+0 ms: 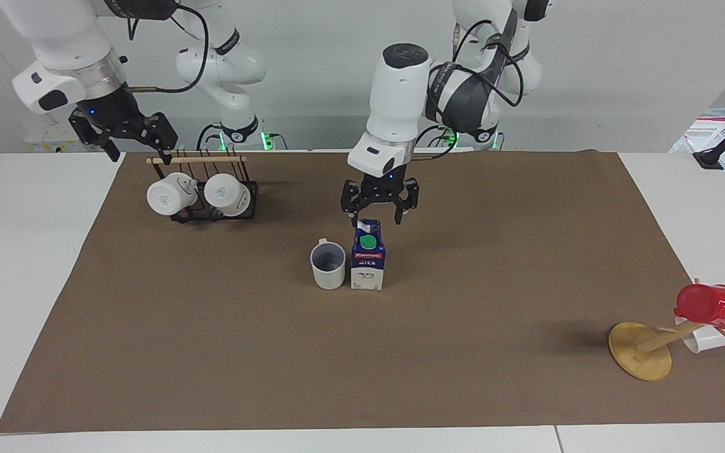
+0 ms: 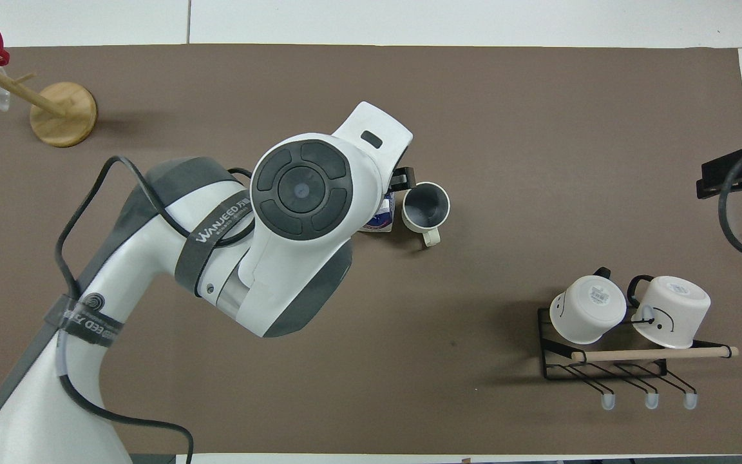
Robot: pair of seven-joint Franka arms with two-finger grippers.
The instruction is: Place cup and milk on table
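The milk point(image 1: 368, 255) stands upright on the brown sheet of the table point(image 1: 211, 352) near its middle, green cap facing the camera. The pale grey cup point(image 1: 328, 265) stands upright beside it, toward the right arm's end, a small gap between them. My left gripper point(image 1: 376, 218) hangs open just over the carton's top, touching nothing. In the overhead view the left wrist hides most of the milk point(image 2: 380, 220), while the cup point(image 2: 426, 207) shows whole, handle toward the robots. My right gripper point(image 1: 138, 148) waits open in the air by the mug rack.
A black wire rack point(image 1: 211, 212) with two white mugs point(image 1: 170, 196) lies near the robots at the right arm's end. A wooden mug tree point(image 1: 639, 352) carrying a red cup point(image 1: 712, 306) and a white one stands at the left arm's end, far from the robots.
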